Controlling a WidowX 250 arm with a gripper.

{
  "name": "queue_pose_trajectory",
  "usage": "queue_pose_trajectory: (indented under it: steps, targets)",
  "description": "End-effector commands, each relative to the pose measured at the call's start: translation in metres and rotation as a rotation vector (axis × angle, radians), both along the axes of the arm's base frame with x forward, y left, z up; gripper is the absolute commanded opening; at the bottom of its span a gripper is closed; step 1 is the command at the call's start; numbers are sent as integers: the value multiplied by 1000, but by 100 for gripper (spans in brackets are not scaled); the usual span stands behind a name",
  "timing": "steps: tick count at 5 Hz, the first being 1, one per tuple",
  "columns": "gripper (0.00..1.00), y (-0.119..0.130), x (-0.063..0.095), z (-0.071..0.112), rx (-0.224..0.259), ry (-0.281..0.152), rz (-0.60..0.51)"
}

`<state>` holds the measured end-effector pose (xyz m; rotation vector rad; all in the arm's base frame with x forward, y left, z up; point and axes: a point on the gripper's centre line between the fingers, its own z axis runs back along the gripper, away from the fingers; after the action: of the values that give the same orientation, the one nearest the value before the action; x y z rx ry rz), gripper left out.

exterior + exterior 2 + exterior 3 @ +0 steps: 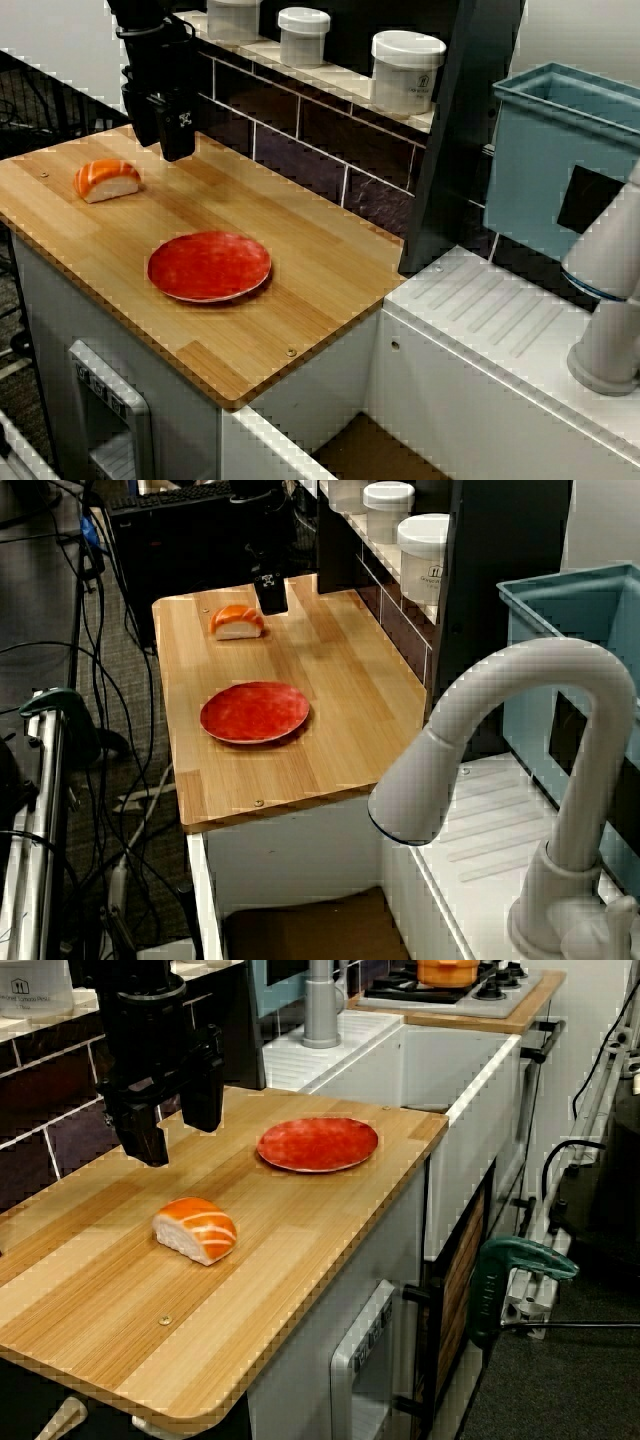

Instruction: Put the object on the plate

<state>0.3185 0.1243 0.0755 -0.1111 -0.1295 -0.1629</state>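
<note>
The object, a small salmon sushi piece [107, 180] [238, 621] [195, 1230], lies on the wooden board near its far left corner. The round red-orange plate [209, 266] [254, 712] [317, 1144] sits bare in the middle of the board, apart from the sushi. My black gripper [162, 143] [270, 598] [175, 1132] hangs above the board close to the tiled back wall, just behind and to the right of the sushi and not touching it. Its two fingers stand open with nothing between them.
White lidded jars [407, 70] [304, 35] line the shelf behind the board. A teal bin [560, 160] and a grey faucet [520, 740] stand over the white sink area to the right. The board [300, 330] ends in open edges at the front and left.
</note>
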Motion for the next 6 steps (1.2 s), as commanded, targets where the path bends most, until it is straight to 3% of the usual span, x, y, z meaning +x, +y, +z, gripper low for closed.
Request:
queue_pose_trajectory:
  steps: [1, 2, 3, 4, 5, 6]
  targets:
    - [100, 0, 0, 0, 0, 0, 0]
    - [100, 16, -8, 10, 26, -17, -7]
    - [100, 32, -15, 32, 61, -83, -4]
    - [100, 45, -22, 41, 51, -92, 13]
    - [100, 51, -28, 34, 74, -118, 37]
    - [100, 49, -31, 16, 101, -112, 0]
